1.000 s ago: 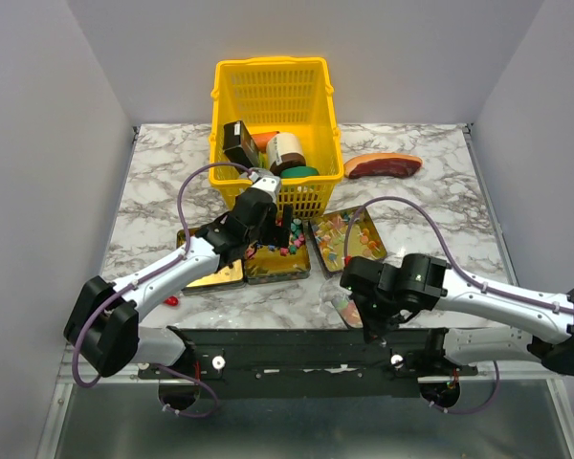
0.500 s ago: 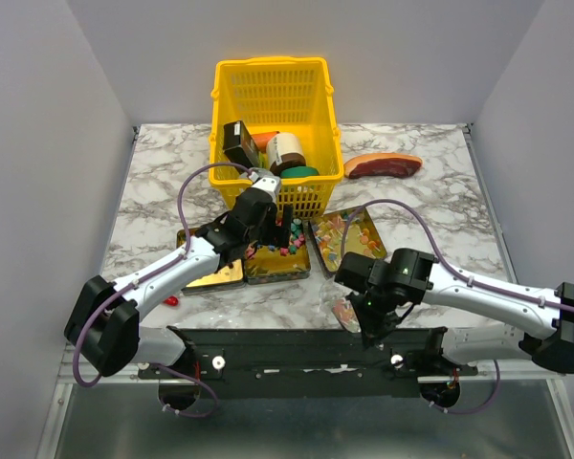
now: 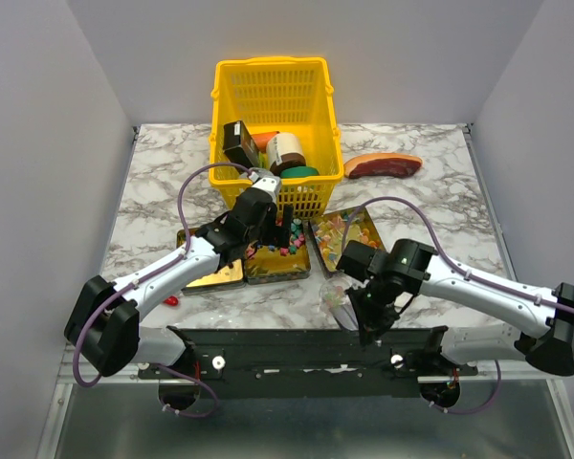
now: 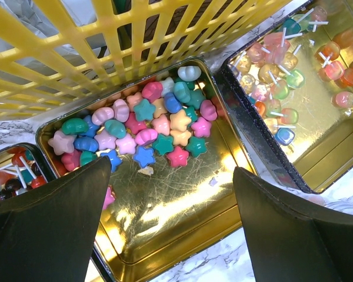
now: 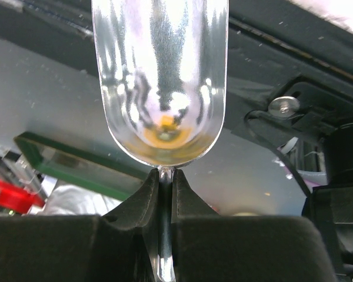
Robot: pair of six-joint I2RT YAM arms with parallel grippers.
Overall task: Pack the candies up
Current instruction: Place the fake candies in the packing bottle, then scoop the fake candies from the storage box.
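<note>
Star and shell candies point(image 4: 159, 126), pink, blue, green and yellow, lie at the far end of a gold tin point(image 4: 182, 217). My left gripper point(image 4: 172, 176) hangs open and empty over that tin, and it also shows in the top view point(image 3: 268, 234). A second tin point(image 4: 326, 155) to the right holds wrapped lollipops point(image 4: 282, 88) with white sticks. My right gripper point(image 5: 165, 176) is shut on the thin handle of a shiny metal scoop point(image 5: 162, 82). The scoop holds nothing but an orange reflection. In the top view the right gripper point(image 3: 362, 320) is at the table's near edge, beside a clear jar point(image 3: 337, 295).
A yellow basket point(image 3: 268, 86) with groceries stands right behind the tins. A third tin point(image 3: 215, 275) lies at the left. A reddish slab of fake meat point(image 3: 383, 164) lies at the back right. A loose red candy point(image 3: 172, 300) lies at the near left.
My right arm has shifted a little to the left and turned, carrying the scoop over the clear jar at the near edge. The left arm has not moved.
</note>
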